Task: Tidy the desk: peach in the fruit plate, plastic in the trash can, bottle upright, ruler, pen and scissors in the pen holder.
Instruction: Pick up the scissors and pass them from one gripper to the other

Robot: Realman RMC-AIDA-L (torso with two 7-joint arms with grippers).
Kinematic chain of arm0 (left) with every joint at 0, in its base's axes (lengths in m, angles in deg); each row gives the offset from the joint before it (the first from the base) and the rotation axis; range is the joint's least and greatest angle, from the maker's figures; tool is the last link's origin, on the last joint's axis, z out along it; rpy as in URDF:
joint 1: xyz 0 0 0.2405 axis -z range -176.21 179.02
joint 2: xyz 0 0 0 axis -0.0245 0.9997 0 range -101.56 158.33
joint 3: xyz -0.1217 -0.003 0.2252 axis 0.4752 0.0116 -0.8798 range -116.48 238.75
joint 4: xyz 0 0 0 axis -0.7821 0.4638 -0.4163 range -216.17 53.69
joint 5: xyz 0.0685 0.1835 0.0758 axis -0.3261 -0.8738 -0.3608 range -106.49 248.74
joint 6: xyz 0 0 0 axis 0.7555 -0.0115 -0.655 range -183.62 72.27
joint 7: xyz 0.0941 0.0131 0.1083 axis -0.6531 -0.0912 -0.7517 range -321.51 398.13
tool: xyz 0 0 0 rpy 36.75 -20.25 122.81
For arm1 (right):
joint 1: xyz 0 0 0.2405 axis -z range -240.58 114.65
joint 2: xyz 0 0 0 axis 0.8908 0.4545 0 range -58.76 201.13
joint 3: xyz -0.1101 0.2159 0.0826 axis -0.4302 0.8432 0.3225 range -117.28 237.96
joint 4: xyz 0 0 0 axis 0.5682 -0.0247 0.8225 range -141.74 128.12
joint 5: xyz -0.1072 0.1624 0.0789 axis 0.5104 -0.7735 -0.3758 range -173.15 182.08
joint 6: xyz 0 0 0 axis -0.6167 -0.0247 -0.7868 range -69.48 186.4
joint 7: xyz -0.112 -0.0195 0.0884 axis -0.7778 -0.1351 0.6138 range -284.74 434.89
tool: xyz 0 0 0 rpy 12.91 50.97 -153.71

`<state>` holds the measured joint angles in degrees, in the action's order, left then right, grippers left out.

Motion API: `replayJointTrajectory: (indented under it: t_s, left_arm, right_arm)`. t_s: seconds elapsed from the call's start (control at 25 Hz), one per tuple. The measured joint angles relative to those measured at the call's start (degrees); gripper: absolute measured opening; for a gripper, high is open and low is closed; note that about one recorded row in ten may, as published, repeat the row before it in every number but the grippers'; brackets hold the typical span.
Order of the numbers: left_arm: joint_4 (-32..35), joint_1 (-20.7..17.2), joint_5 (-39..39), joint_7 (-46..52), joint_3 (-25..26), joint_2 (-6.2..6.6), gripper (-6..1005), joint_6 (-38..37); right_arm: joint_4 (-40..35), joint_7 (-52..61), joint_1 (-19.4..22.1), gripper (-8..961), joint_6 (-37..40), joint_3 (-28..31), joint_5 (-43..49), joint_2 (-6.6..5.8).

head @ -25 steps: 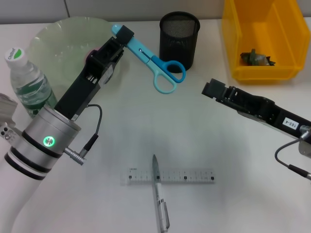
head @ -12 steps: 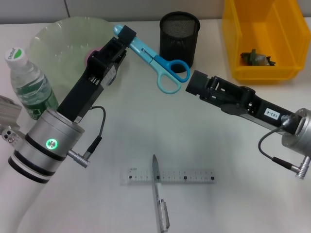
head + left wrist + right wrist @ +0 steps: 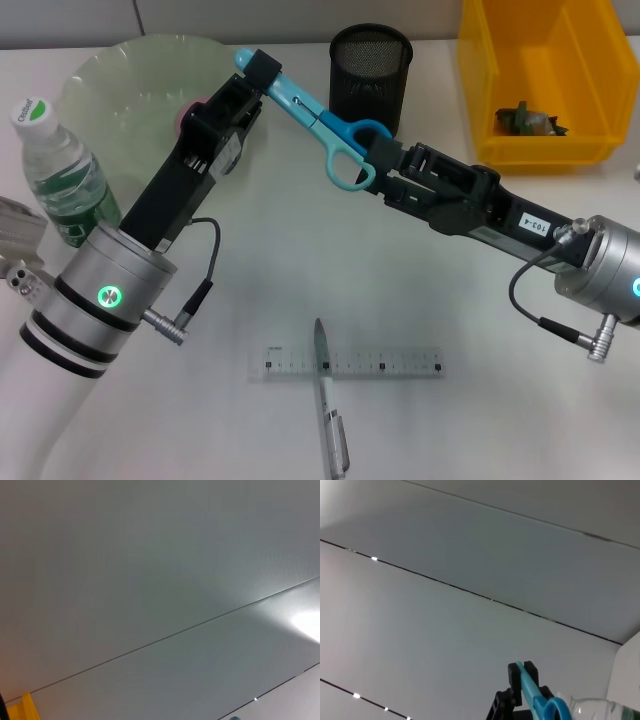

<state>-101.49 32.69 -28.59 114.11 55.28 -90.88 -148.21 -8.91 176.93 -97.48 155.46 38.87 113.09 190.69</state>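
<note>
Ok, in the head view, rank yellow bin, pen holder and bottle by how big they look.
1. Yellow bin, largest, though cut off by the frame.
2. Pen holder and bottle look alike; the bottle is partly hidden, so no ranking.

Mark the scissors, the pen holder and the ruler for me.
scissors (image 3: 300, 104), head view, on the blue blade section.
pen holder (image 3: 369, 78), head view, on its black mesh wall.
ruler (image 3: 385, 362), head view, on its clear right half.
</note>
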Motion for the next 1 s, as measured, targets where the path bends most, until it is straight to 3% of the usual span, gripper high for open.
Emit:
replayJointTrajectory:
  t_s: [0.76, 1.0]
  left_arm:
    - [-1.05, -0.24, -0.04, -0.13, -0.26, 0.00, 155, 0.23]
    - [-1.31, -0.27, -0.04, -0.65, -0.22, 0.00, 160, 0.39]
  right_arm:
    - [0.90, 1.81, -0.82, 725, -1.57, 0.67, 0.01, 0.05]
    - [0.97, 2.29, -1.11, 545, -1.92, 0.35, 0.01, 0.08]
